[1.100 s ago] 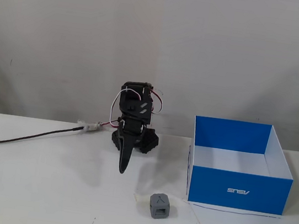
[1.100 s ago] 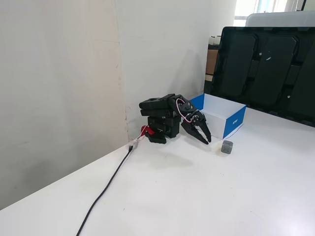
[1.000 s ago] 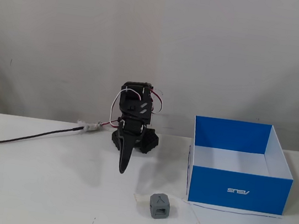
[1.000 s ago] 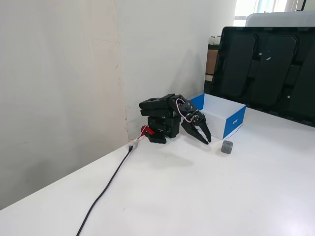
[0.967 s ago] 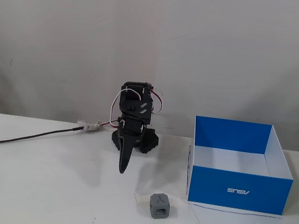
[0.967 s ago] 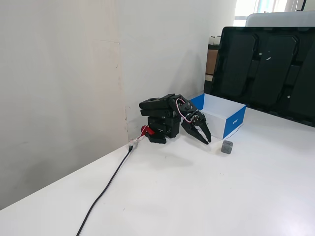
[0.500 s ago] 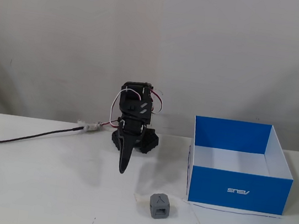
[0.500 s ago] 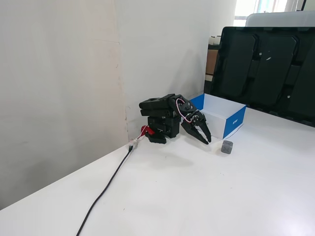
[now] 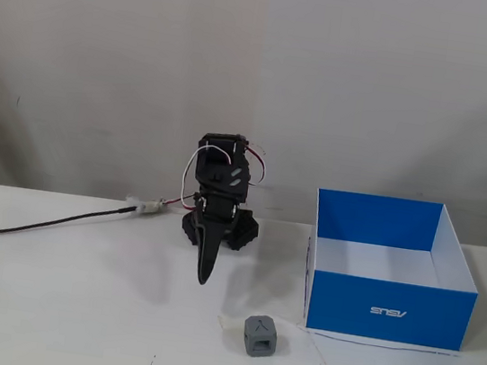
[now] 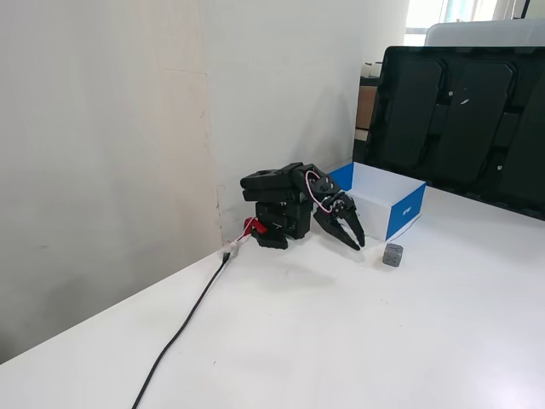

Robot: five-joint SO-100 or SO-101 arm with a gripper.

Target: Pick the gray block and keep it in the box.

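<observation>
Fixed views show your gripper [image 10: 358, 243] apparently closed, empty, folded low; gray block [image 9: 260, 336] waits near the box [image 9: 387, 310], so reach forward.

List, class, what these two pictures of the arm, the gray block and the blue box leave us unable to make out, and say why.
- Floor of the box: its front wall hides most of it in one fixed view; too far off in the other.
- Gripper: seen end-on, open or shut is unclear; in the other view it is small and dark.
- Gray block: its back faces are turned away; tiny in the other view.
- Cable: cut off at the left edge.
</observation>
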